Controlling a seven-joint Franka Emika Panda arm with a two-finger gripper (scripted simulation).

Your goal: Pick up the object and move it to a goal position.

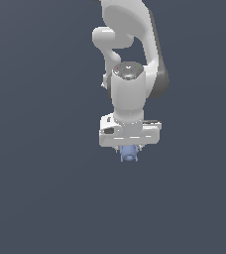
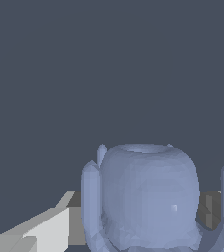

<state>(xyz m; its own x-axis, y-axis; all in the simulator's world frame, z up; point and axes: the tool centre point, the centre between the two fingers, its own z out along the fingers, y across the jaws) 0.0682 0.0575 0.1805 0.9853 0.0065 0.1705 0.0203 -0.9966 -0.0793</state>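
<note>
- Object (image 1: 128,154): periwinkle-blue, lumpy, rounded; sits directly under the white pincer (image 1: 129,150), between its short fingers, narrower than the pincer body.
- Pincer state: clenched on the object, as far as the exterior view shows; fingers mostly hidden by the body above.
- Arm (image 1: 130,89): white, pointing straight down, near the middle of the exterior view.
- Wrist view: object (image 2: 148,197) fills the near field, rounded body with stubby lobes either side; pale finger (image 2: 40,231) just beside it.
- Background: uniform dark grey-blue.
</note>
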